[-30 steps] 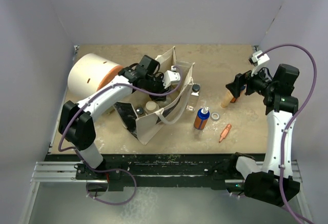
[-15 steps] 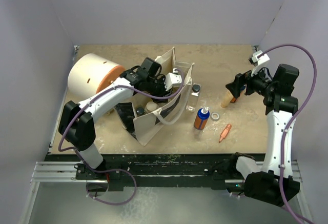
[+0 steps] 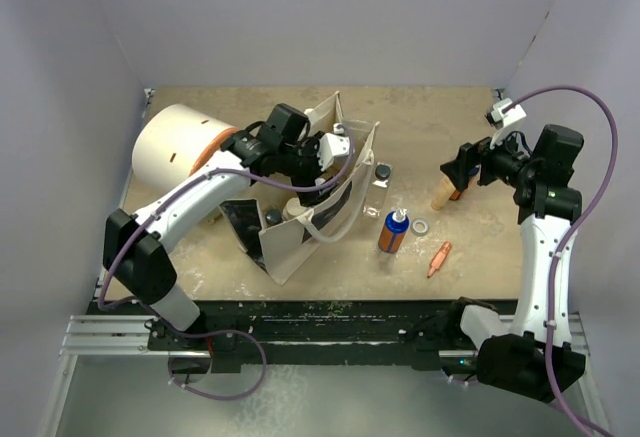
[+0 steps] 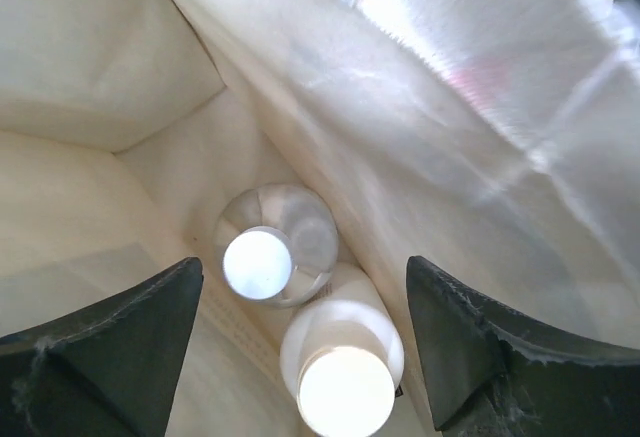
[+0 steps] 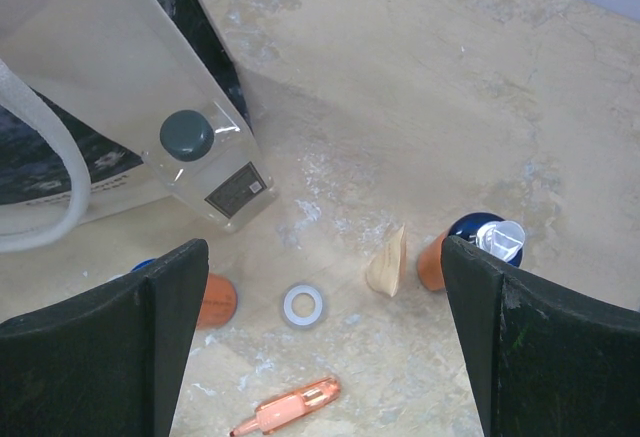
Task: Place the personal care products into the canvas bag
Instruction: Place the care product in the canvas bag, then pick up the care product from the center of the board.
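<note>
The canvas bag (image 3: 300,232) stands open at centre-left. My left gripper (image 3: 330,149) is open and empty over its mouth. In the left wrist view the gripper (image 4: 302,287) looks down past the bag's wall (image 4: 420,127) at a clear bottle (image 4: 275,257) and a white bottle (image 4: 345,357) on the bottom. My right gripper (image 3: 457,171) is open and empty above a beige tapered bottle (image 3: 442,195) and an orange bottle (image 5: 445,257). A clear bottle with a black cap (image 3: 380,185) stands beside the bag. Another orange bottle with a blue top (image 3: 393,232) stands nearby.
A big white drum with an orange end (image 3: 175,147) lies left of the bag. A white ring (image 3: 420,227) and a small pink tube (image 3: 438,257) lie on the table (image 3: 450,117) right of the bag. Walls close the back and sides.
My left gripper has shifted slightly back and left above the bag's mouth, and its arm has swung left. The right arm has not moved.
</note>
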You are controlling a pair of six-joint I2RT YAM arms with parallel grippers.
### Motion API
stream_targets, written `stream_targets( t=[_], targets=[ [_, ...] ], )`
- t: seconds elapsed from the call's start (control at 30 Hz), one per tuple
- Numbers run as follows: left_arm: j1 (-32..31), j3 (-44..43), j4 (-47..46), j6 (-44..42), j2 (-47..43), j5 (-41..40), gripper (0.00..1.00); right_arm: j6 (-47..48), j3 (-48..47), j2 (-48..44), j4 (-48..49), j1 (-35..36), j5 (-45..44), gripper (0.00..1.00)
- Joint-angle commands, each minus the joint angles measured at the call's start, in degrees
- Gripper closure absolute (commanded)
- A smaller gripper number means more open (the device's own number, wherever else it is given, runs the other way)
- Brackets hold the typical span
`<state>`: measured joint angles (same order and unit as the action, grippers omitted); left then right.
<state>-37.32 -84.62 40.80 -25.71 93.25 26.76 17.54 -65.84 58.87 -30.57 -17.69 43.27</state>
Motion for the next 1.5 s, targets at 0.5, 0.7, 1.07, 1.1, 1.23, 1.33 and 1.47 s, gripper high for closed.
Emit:
stream_targets(
  t=[0.5,0.7,1.07,1.1,1.23,1.33,1.47],
  targets=[
    [-0.3,-12.14,0.08,2.2,-11.0,-11.6,0.09,8.3,-8.58,6.5,-7.5,5.58,2.5,0.01],
    [-0.13,-15.31,2.83,0.47,-12.26,-13.97,0.02,11.95,-9.27,10.68,-6.99,17.73,-4.39,0.0],
    [1.87,-14.91,6.36,1.88,-15.17,-15.22,0.01,19.62,-8.82,18.89,-5.13,25.88,-5.72,0.0],
    [2.48,-14.75,6.54,2.03,-15.45,-14.98,0.01,19.96,-8.67,19.56,-4.71,26.21,-5.89,0.0],
    [5.35,-13.99,6.68,2.38,-17.11,-13.28,0.01,20.86,-7.71,21.62,-2.48,27.22,-5.5,0.0],
    [7.1,-13.5,6.57,2.51,-18.27,-12.17,0.01,21.02,-5.85,22.35,0.87,27.44,-4.56,0.0],
    [9.06,-12.91,6.57,2.76,-19.6,-10.94,0.01,21.5,-3.53,23.17,3.5,27.74,-2.76,0.0]
  ],
)
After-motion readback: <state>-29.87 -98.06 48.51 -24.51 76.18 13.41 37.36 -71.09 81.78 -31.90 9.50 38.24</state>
